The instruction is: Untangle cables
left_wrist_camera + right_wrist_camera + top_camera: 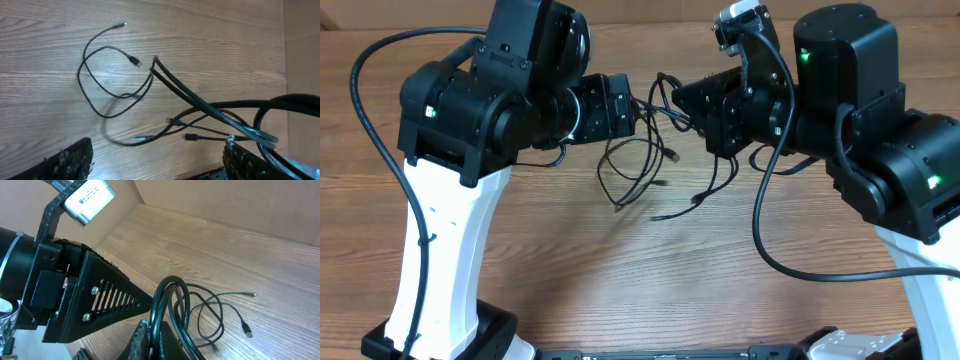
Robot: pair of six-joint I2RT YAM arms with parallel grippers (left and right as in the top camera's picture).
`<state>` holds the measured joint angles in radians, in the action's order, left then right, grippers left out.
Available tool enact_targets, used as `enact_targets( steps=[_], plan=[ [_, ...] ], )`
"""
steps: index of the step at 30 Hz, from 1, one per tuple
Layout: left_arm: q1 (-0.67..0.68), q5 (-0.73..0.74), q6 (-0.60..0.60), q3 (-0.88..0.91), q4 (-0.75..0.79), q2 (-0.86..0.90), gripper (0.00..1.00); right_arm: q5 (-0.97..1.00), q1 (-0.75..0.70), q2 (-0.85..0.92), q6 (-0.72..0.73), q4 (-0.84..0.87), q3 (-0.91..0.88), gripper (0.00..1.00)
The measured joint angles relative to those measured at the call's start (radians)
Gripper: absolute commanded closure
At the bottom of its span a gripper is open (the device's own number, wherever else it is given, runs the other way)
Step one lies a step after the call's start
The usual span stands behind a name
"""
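Thin black flexible cables (172,84), running from mid-frame to lower right in the left wrist view with loops lying on the brown wood-grain table (620,280), are being clenched by the right gripper (150,336), while the released left gripper (157,159) is probably best closing on one single strand.

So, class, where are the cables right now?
Overhead, the cables are mid-table: one bunch pinched in the right end effector, the loose loops trailing over the table beneath the left end effector.

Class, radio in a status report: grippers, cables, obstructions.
Left gripper open. Right gripper shut on cables, tangled strands trailing onto table. Nothing blocking.
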<state>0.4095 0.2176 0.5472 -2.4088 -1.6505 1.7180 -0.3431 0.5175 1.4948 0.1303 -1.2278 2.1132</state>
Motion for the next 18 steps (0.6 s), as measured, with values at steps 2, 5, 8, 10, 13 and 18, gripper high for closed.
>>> enact_targets(
  steps=[2,5,8,10,13,18],
  plan=[
    [0.0,-0.002,0.026,0.0,-0.005,0.0,0.22,0.002,0.0,-0.001,0.0,0.0,0.0,0.96],
    [-0.011,-0.026,0.145,0.0,-0.033,0.0,0.2,0.003,0.0,-0.005,0.0,0.0,0.0,0.96],
    [-0.036,-0.05,0.311,0.0,-0.037,0.0,0.17,0.003,0.0,-0.009,-0.009,0.0,0.0,0.96],
    [-0.046,-0.066,0.41,0.0,-0.037,0.001,0.15,0.003,0.0,-0.011,-0.023,-0.002,0.0,0.96],
    [-0.046,-0.078,0.505,0.0,-0.036,0.005,0.12,0.003,0.0,-0.011,-0.044,-0.02,0.0,0.96],
    [-0.046,-0.098,0.583,0.0,-0.037,0.03,0.16,0.003,0.0,-0.011,-0.084,-0.049,0.0,0.96]
  ],
)
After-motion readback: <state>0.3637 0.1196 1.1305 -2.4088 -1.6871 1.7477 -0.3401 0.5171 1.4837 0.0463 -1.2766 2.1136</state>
